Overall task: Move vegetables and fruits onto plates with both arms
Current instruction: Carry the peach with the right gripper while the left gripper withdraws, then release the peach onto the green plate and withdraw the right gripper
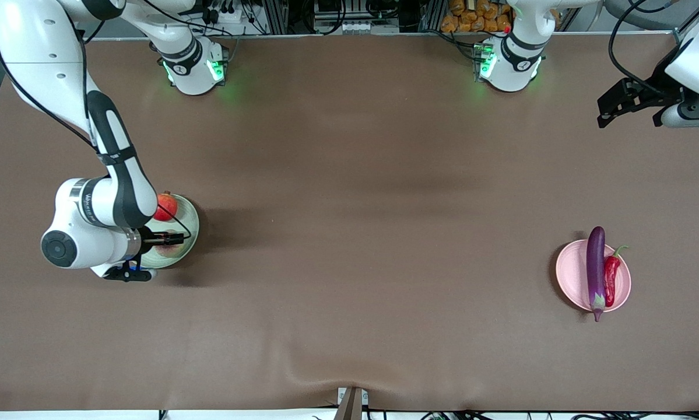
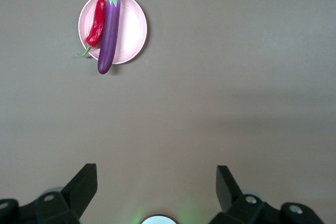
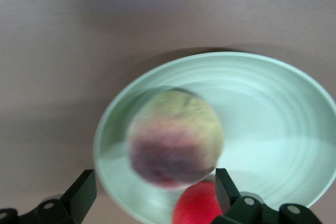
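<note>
My right gripper (image 3: 152, 195) hangs over the pale green round plate (image 1: 190, 217) near the tabletop's edge at my right arm's end, its 2 fingers spread with nothing between them. Just under them the round tan-green fruit with a pink blush (image 3: 175, 137) shows blurred in the right wrist view, so I judge it is loose and perhaps rolling on the plate, though I cannot be sure it has settled. The round red pomegranate (image 1: 165, 206) lies beside it on the same plate.

My left gripper (image 2: 156, 184) waits, fingers wide apart and empty, over bare tabletop near the corner at my left arm's end. Well apart from it, the pale pink round plate (image 1: 568, 271) carries the long glossy purple eggplant (image 1: 595, 268) and the shiny red chili pepper with a green stem (image 1: 611, 280), touching side by side; the eggplant overhangs the rim at both ends.

All 4 items look placed. If I must regrip the blushed fruit, it looks smooth and prone to roll: take it across its widest middle, gently.
</note>
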